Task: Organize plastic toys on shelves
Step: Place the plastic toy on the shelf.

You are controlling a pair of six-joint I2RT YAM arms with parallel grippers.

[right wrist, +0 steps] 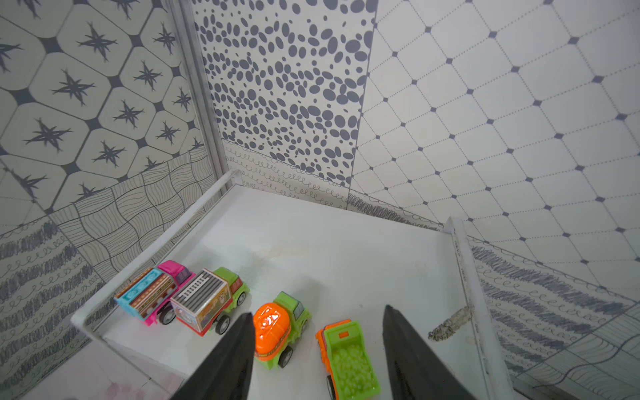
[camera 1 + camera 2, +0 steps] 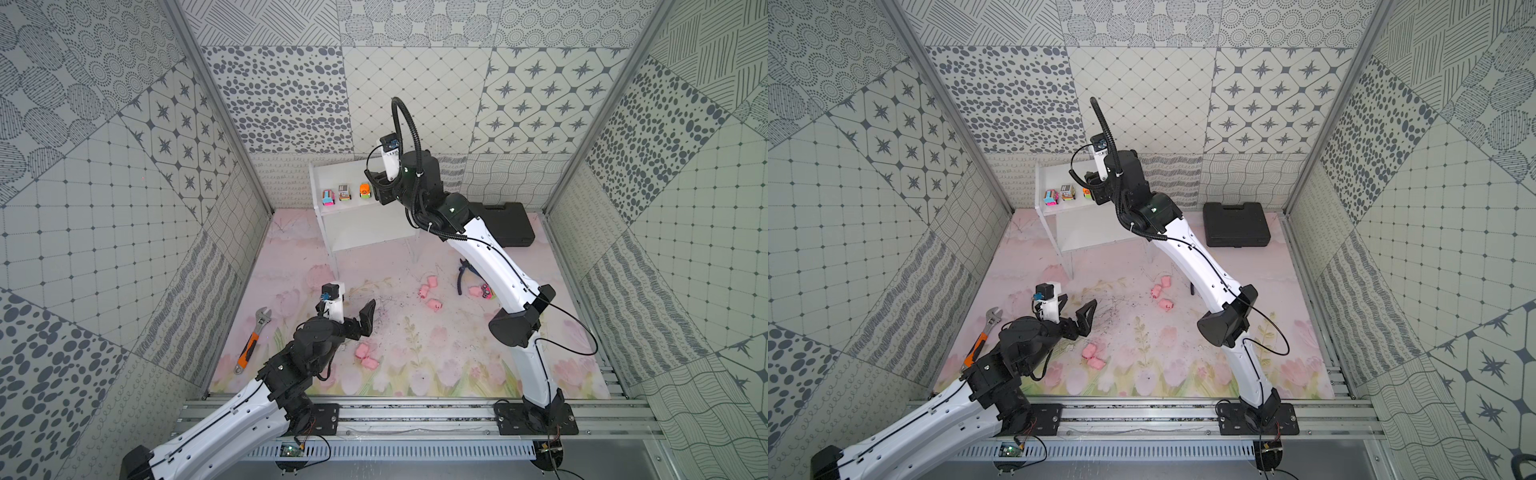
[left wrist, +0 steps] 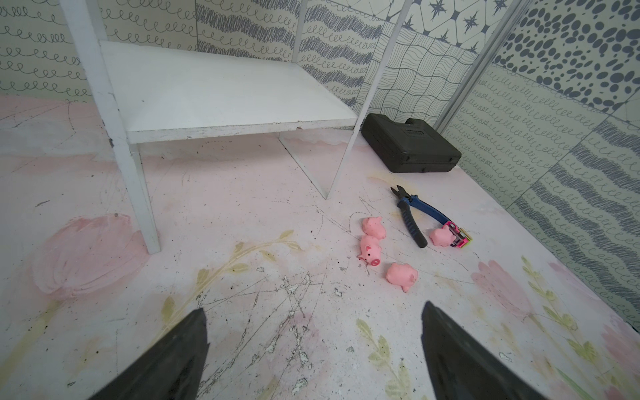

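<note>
Your right claw (image 1: 317, 310) hangs over the top board of the white shelf rack (image 1: 329, 249) with its jaws spread. The orange-and-green dump truck (image 1: 346, 356) sits on the board between them, and as far as I can see it isn't pinched. Only the right wrist view shows that. In both top views the wrist blocks that truck, so you just get three in the row: orange mixer truck (image 2: 365, 190), green box truck (image 2: 343, 193) and pink truck (image 2: 328, 198).

Your left claw (image 3: 314, 306) is wide open above the floral mat (image 3: 242, 207). Its wrist view shows three pink pigs (image 3: 370, 249) bunched together. A fourth pig (image 3: 440, 236) sits against a small pink car (image 3: 459, 239), right at the handle end of the blue-handled pliers (image 3: 415, 214). In a top view the right arm hides that pair and most of the pliers. Two more pigs (image 2: 363, 352) lie just beside the left arm, and you only see those from above.

The black case (image 3: 408, 145) sits beside the rack near the back wall, and the orange-handled wrench (image 2: 253, 334) lies out at the mat's left edge.
</note>
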